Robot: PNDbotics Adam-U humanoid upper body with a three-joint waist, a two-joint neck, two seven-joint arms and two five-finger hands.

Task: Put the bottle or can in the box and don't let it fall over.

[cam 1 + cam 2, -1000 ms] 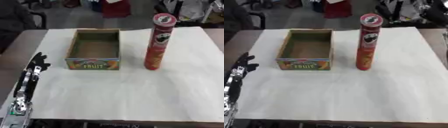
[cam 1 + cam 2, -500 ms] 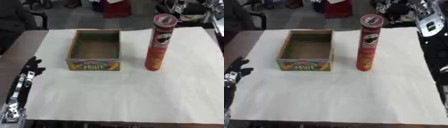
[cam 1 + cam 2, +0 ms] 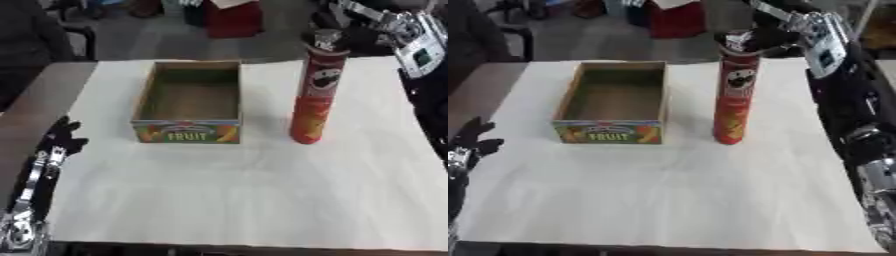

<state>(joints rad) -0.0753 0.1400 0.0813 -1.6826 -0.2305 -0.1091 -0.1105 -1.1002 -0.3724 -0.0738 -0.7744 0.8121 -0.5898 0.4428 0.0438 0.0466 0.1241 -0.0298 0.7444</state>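
Red Pringles can [image 3: 733,95] stands upright right of empty fruit box [image 3: 190,103]. Right hand [image 3: 773,31] by its lid, fingers spread, holding nothing; left hand [image 3: 61,136] open at tabletop's left edge.

Black arms with silver joints; the right robot hand [image 3: 776,34] is black, its forearm silver-plated.

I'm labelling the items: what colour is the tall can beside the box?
Red, shading to orange near its base, with a dark lid. The can shows best in the right eye view.
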